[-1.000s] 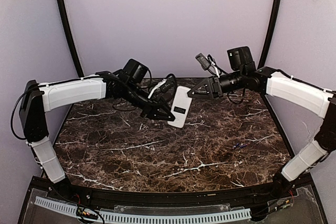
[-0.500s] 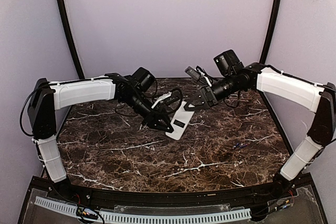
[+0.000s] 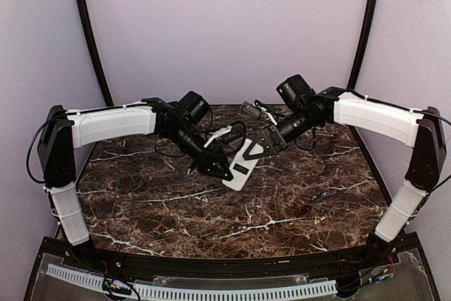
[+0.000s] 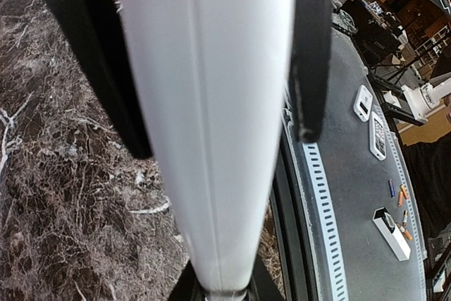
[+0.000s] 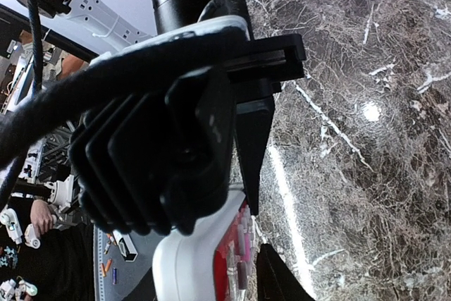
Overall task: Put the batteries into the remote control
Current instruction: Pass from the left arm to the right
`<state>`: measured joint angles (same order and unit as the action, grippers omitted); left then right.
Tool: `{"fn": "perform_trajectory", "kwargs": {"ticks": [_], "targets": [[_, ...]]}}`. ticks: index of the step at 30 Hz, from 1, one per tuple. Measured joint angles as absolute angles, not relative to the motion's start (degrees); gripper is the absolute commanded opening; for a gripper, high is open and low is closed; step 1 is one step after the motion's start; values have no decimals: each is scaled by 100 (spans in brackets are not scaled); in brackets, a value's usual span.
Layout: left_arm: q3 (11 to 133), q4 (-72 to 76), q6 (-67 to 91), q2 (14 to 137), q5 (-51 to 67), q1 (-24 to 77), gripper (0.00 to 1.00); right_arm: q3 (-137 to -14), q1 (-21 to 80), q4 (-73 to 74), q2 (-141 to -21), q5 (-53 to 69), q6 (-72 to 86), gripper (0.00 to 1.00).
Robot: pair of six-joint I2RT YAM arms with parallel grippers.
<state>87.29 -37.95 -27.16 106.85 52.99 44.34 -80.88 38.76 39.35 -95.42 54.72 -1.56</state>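
So in the top view the left arm [image 3: 113,123] is stretched in from 9 o'clock, white forearm roughly level, wrist bent down toward the middle of the marble table [image 3: 176,216]. The right arm [image 3: 373,118] is mirrored from 3 o'clock, forearm sloping down to the same spot, so the two wrists nearly meet just past the table's centre, toward 12 o'clock.

The left gripper [image 3: 220,165] is clamped on the remote control [image 3: 239,178]. In the left wrist view the white body is pinched between both black fingers [image 4: 91,61] with no gap on either side. The remote is held off the tabletop, tilted, with its long axis running roughly 1 o'clock to 7 o'clock.

The right gripper [image 3: 254,152] is parked at the remote's 1 o'clock end. Its jaws are still closing and aren't yet clamped on the remote.

As for looks, the plain white back is turned up toward the overhead camera, and a small dark rectangular recess [image 3: 243,168] is seen in it. From the right wrist, the red face [image 5: 227,259] with pale buttons [image 5: 243,241] is glimpsed on the underside.

The batteries [image 3: 322,195] are seen as a tiny bluish speck lying on the marble, well apart from the remote at about 4 o'clock. They're too small for anything more to be made out.
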Motion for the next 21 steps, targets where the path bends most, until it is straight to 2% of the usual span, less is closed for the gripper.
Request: {"fn": "perform_trajectory", "kwargs": {"ticks": [5,7,9,11,12,13,14,15,17,21], "targets": [[8733,-3957,-2641,10698,5384,4440,0,-8099,3903,3922,-9585,5472,-316,3],[8739,-4084,-2541,10702,5470,4436,2,-8101,3922,3896,-9585,5426,-432,0],[8739,-4110,-2519,10704,5487,4434,10,-8103,3935,3894,-9585,5422,-451,0],[8739,-4108,-2493,10704,5492,4434,23,-8103,3933,3896,-9585,5424,-449,0],[8739,-4108,-2475,10704,5492,4431,37,-8103,3931,3894,-9585,5424,-443,0],[8739,-4093,-2482,10704,5492,4429,44,-8103,3924,3889,-9585,5415,-414,0],[8739,-4045,-2491,10702,5468,4425,58,-8103,3898,3894,-9585,5450,-353,0],[8739,-3951,-2475,10696,5441,4392,68,-8097,3859,3879,-9583,5485,-279,0],[8718,-3710,-2366,10674,5389,4351,81,-8040,3743,3769,-9559,5564,-121,0],[8204,-2735,-1743,10248,5162,4047,93,-7629,3371,3282,-9367,5695,316,0]]}}
